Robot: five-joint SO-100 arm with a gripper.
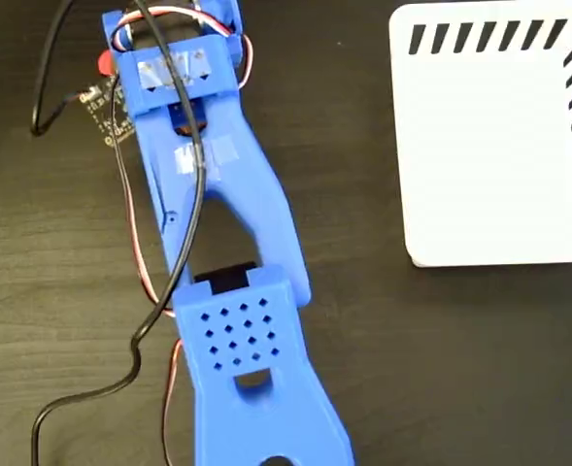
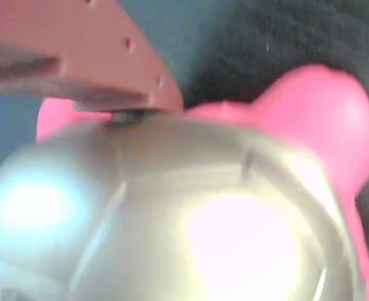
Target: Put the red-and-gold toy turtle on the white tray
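Observation:
The red-and-gold toy turtle [image 2: 190, 226] fills the wrist view. Its shiny gold shell is very close to the camera and its coral-pink head [image 2: 322, 119] sticks out to the upper right. One finger [image 2: 90, 56] of my gripper [image 2: 137, 114] lies against the far top edge of the shell; the other finger is hidden. In the fixed view the blue arm [image 1: 227, 223] covers the gripper and the turtle. Only a small red patch [image 1: 104, 63] peeks out left of the wrist. The white tray [image 1: 489, 146], with black diagonal stripes along its edges, lies at the upper right with nothing on it.
A dark wood-grain table [image 1: 412, 369] lies under everything. Black and red cables [image 1: 140, 330] trail along the arm's left side. A small circuit board [image 1: 106, 107] sits near the wrist at upper left. A strip of bare table separates the arm from the tray.

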